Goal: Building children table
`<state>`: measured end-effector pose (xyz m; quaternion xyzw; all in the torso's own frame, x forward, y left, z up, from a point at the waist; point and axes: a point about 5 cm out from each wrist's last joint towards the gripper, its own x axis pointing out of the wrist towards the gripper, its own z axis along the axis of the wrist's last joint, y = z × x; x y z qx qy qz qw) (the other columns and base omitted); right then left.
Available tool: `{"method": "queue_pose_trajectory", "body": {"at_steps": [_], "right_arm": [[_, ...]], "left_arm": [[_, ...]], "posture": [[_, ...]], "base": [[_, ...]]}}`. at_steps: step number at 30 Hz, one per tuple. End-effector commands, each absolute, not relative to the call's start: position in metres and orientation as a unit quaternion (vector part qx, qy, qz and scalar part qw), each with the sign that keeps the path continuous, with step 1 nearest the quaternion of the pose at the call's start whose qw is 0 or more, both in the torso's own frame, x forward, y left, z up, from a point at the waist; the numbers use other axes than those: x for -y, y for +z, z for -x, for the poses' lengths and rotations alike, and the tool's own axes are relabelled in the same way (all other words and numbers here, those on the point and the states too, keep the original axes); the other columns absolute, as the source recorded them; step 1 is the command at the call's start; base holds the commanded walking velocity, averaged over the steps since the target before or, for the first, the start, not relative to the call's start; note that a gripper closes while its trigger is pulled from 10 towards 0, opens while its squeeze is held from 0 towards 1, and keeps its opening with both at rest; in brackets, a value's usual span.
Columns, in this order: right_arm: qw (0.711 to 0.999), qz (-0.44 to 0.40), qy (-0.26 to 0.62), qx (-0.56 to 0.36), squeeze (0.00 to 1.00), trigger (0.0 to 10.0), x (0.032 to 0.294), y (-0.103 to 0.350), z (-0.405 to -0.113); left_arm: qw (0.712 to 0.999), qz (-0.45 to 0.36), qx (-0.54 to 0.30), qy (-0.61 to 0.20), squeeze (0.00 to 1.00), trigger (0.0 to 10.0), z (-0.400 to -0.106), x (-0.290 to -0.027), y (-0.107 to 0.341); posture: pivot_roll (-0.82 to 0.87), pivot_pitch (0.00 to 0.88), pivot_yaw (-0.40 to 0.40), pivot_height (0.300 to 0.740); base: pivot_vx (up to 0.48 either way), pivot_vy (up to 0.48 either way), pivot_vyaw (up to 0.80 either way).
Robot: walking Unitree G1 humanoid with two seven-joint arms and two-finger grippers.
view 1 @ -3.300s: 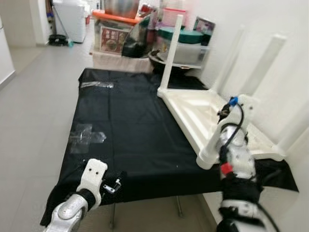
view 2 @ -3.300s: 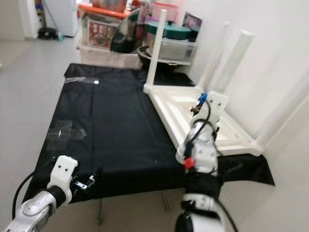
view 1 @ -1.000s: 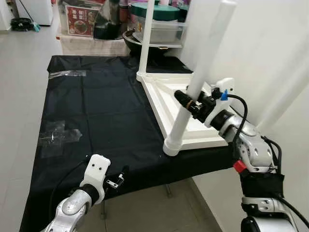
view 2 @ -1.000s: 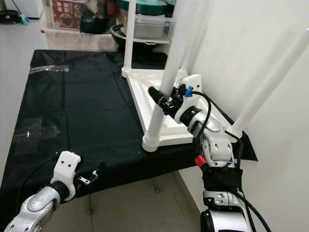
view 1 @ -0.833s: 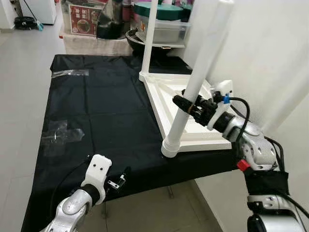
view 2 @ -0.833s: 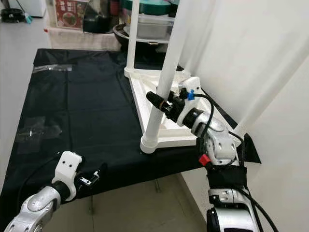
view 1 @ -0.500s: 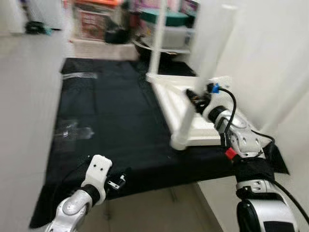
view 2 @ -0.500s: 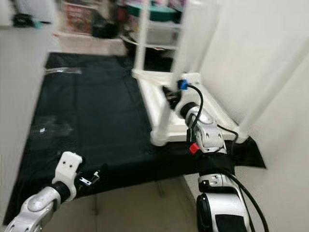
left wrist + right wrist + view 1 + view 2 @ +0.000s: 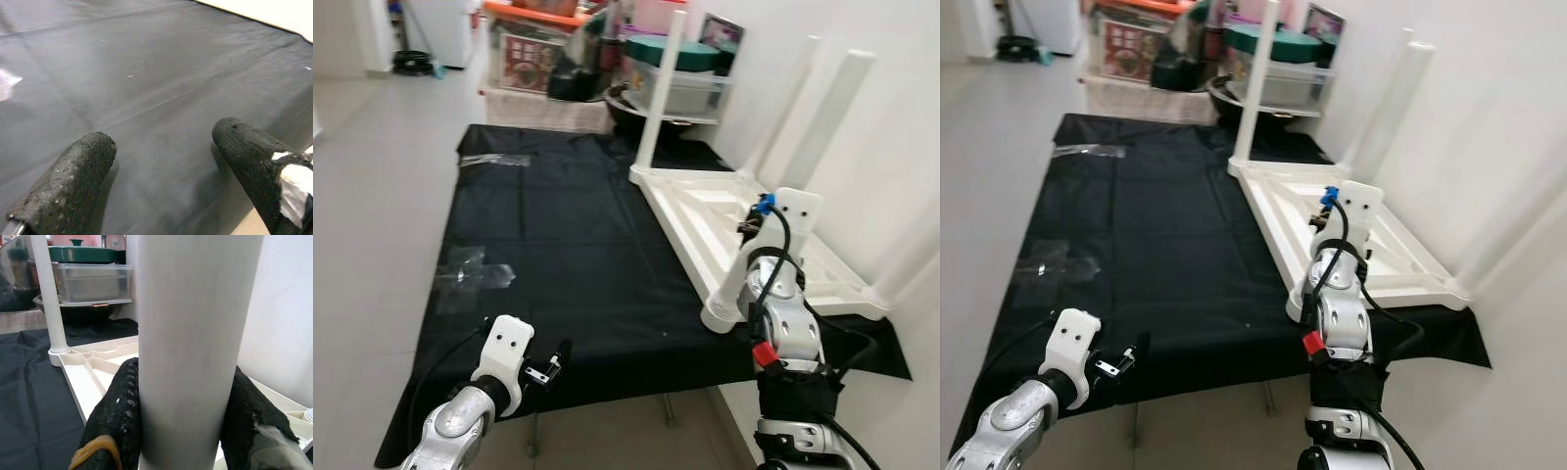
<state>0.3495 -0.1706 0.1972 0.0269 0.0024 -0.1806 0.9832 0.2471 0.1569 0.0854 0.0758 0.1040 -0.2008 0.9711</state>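
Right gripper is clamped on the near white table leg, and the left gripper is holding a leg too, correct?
Only partly. The right gripper is clamped on the near white table leg, but the left gripper is open and empty over the black cloth, as the left wrist view shows.

My left gripper (image 9: 161,147) hung low and forward, fingers spread apart, holding nothing | my right gripper (image 9: 188,401) was raised at my right, fingers clamped around a white table leg (image 9: 195,333).

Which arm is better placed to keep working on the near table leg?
The right. The right gripper is shut on the near table leg of the upturned white table; the left gripper hangs open over the black cloth.
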Motion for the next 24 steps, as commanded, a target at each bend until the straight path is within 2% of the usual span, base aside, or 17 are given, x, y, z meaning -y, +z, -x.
{"method": "queue_pose_trajectory", "body": {"at_steps": [1,2,3,5,6,8,9,11,15,16,18,19,20,22,23,24], "right_arm": [[0.979,-0.01,-0.169,-0.114,0.0,10.0,0.168,0.15,-0.346],[0.983,-0.025,-0.159,-0.084,1.0,10.0,0.174,0.16,-0.35],[0.983,-0.025,-0.159,-0.084,1.0,10.0,0.174,0.16,-0.35],[0.992,-0.017,-0.123,-0.025,1.0,10.0,0.184,0.184,-0.357],[0.996,-0.052,-0.061,0.026,0.0,10.0,0.185,0.203,-0.361],[0.992,-0.073,0.046,0.093,0.0,10.0,0.182,0.225,-0.361],[0.992,-0.073,0.046,0.093,0.0,10.0,0.182,0.225,-0.361],[0.98,-0.048,0.165,0.099,0.0,10.0,0.182,0.232,-0.356],[0.97,-0.002,0.232,0.078,0.0,10.0,0.187,0.229,-0.353],[0.966,0.018,0.249,0.068,0.0,7.7,0.189,0.225,-0.353],[0.963,0.029,0.262,0.061,0.0,7.7,0.19,0.222,-0.354],[0.964,0.06,0.253,0.054,0.0,0.0,0.191,0.217,-0.356],[0.972,0.087,0.213,0.039,0.0,0.0,0.198,0.209,-0.362],[0.972,0.087,0.213,0.039,0.0,0.0,0.198,0.209,-0.362],[0.978,0.106,0.175,0.028,0.0,0.0,0.203,0.204,-0.366],[0.996,0.085,0.029,-0.02,0.0,0.0,0.226,0.192,-0.373]], "left_arm": [[0.969,-0.076,-0.117,-0.206,0.0,10.0,-0.246,-0.152,0.08],[0.969,-0.076,-0.117,-0.205,0.0,10.0,-0.246,-0.154,0.08],[0.969,-0.076,-0.117,-0.205,0.0,10.0,-0.246,-0.154,0.08],[0.969,-0.076,-0.118,-0.203,0.0,10.0,-0.245,-0.155,0.079],[0.969,-0.075,-0.118,-0.203,0.0,10.0,-0.245,-0.155,0.079],[0.969,-0.074,-0.118,-0.203,0.0,10.0,-0.245,-0.154,0.079],[0.969,-0.074,-0.118,-0.203,0.0,10.0,-0.245,-0.154,0.079],[0.969,-0.073,-0.118,-0.203,0.0,10.0,-0.245,-0.154,0.079],[0.969,-0.074,-0.117,-0.204,0.0,10.0,-0.246,-0.154,0.079],[0.969,-0.074,-0.117,-0.204,0.0,10.0,-0.246,-0.155,0.08],[0.969,-0.075,-0.116,-0.204,0.0,10.0,-0.247,-0.155,0.08],[0.969,-0.075,-0.115,-0.203,0.0,10.0,-0.247,-0.155,0.081],[0.969,-0.076,-0.115,-0.203,0.0,10.0,-0.247,-0.155,0.081],[0.969,-0.076,-0.115,-0.203,0.0,10.0,-0.247,-0.155,0.081],[0.969,-0.077,-0.115,-0.203,0.0,10.0,-0.247,-0.155,0.081],[0.969,-0.078,-0.116,-0.202,0.0,10.0,-0.247,-0.157,0.081]], "posture": [[0.06,0.0,-0.16,0.74],[0.06,0.0,-0.163,0.74],[0.06,0.0,-0.163,0.74],[0.05,0.0,-0.163,0.74],[0.05,0.0,-0.165,0.74],[0.06,0.0,-0.165,0.74],[0.06,0.0,-0.165,0.74],[0.05,0.0,-0.161,0.74],[0.05,0.0,-0.161,0.74],[0.06,0.0,-0.162,0.74],[0.06,0.0,-0.162,0.74],[0.06,0.0,-0.162,0.74],[0.06,0.0,-0.161,0.74],[0.06,0.0,-0.161,0.74],[0.06,0.0,-0.161,0.74],[0.07,0.0,-0.158,0.74]], "base": [[0.0,0.0,0.0],[0.0,0.0,0.0],[0.0,0.0,0.0],[0.0,0.0,0.0],[0.0,0.0,0.0],[0.0,0.0,0.0],[0.0,0.0,0.0],[0.0,0.0,0.0],[0.0,0.0,0.0],[0.0,0.0,0.0],[0.0,0.0,0.0],[0.0,0.0,0.0],[0.0,0.0,0.0],[0.0,0.0,0.0],[0.0,0.0,0.0],[0.0,0.0,0.0]]}}
